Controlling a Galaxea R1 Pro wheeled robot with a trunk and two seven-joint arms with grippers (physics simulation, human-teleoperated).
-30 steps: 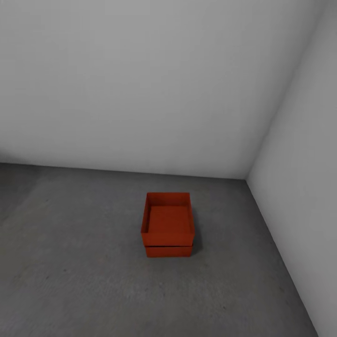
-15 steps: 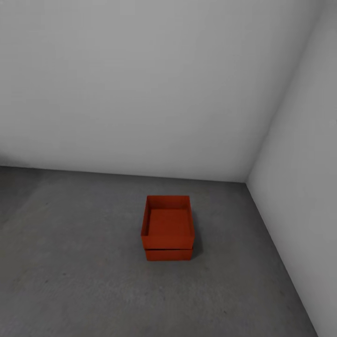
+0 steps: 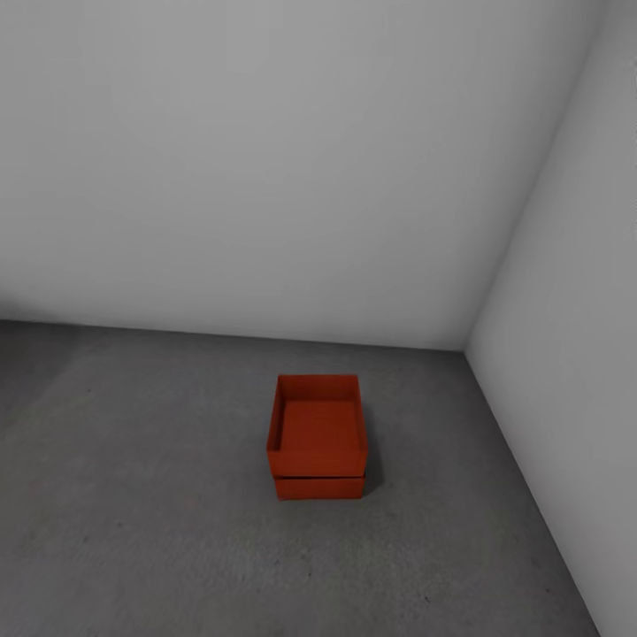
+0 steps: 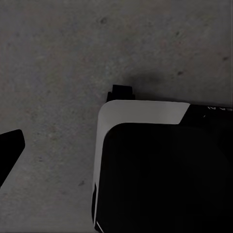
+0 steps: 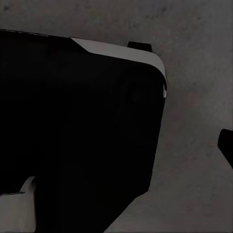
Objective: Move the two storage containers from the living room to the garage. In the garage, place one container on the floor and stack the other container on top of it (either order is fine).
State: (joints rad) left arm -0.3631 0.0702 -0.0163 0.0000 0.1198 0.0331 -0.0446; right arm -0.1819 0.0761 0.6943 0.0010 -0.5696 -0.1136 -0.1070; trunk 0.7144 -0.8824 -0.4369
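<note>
Sitting stacked on the concrete floor near the garage's corner: upper storage container on the lower storage container. Pale grey walls behind. Wrist cameras looking down at robot base and floor; finger state impossible to tell.

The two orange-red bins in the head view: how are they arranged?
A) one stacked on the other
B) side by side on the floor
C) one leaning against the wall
A: the upper bin sits on the lower bin, on the grey floor.
</note>
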